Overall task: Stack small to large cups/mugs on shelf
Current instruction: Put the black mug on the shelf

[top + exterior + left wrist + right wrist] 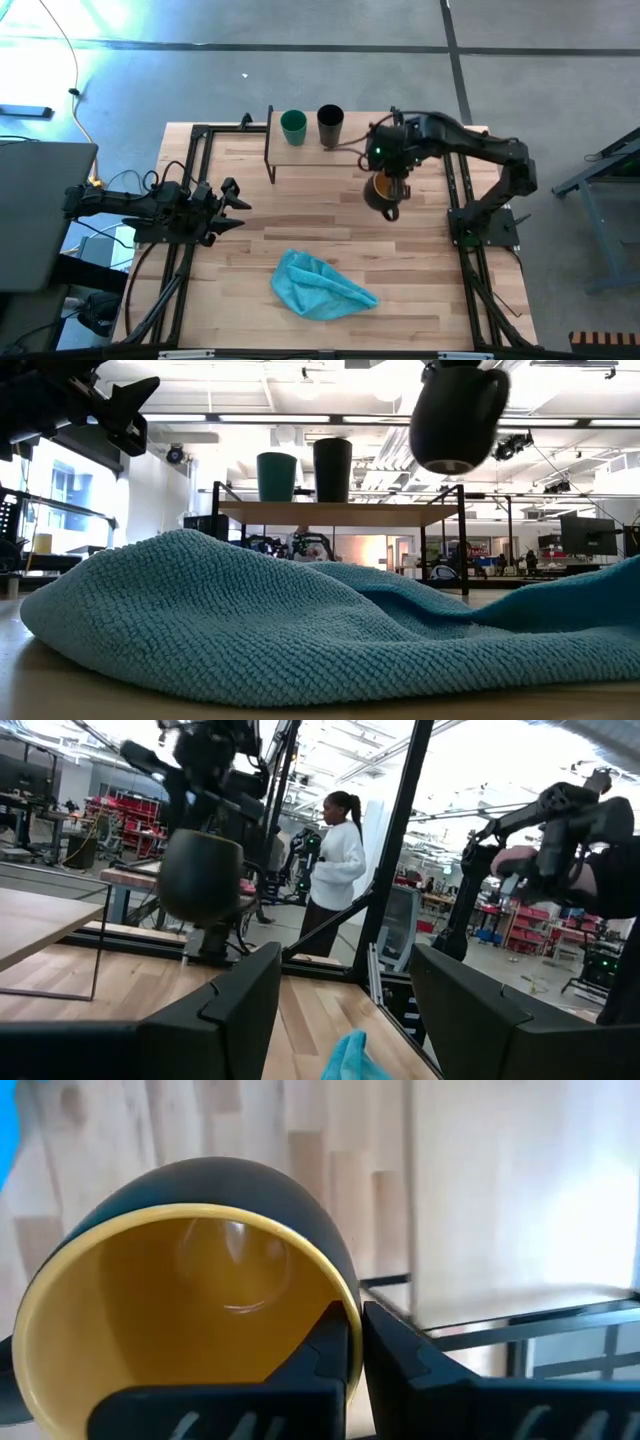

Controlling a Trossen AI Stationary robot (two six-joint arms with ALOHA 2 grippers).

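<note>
A: What does the mug (190,1290) look like?

B: It is dark outside and yellow inside; the right wrist view looks right into it; the right gripper (355,1355) has its two fingers pinched on the rim, one inside and one outside.

A: Where is it?

B: In the high view it sits right of the middle, about halfway down, under the right gripper (388,185); in the low view the mug (457,415) hangs in the air at the upper right, off the table.

A: And the other cups?

B: The green cup (293,126) and the black cup (330,124) stand side by side on the shelf (300,150); the low view shows them upright on the board.

A: What is hard to see?

B: The blue cloth (250,615) fills the bottom of the low view and hides the table; I cannot make out the mug's handle well.

A: And the other arm?

B: The left gripper (228,208) waits at the left middle of the high view; its fingers are spread apart and hold nothing; only the left wrist view shows a person (335,870) in a white top standing behind the table.
</note>
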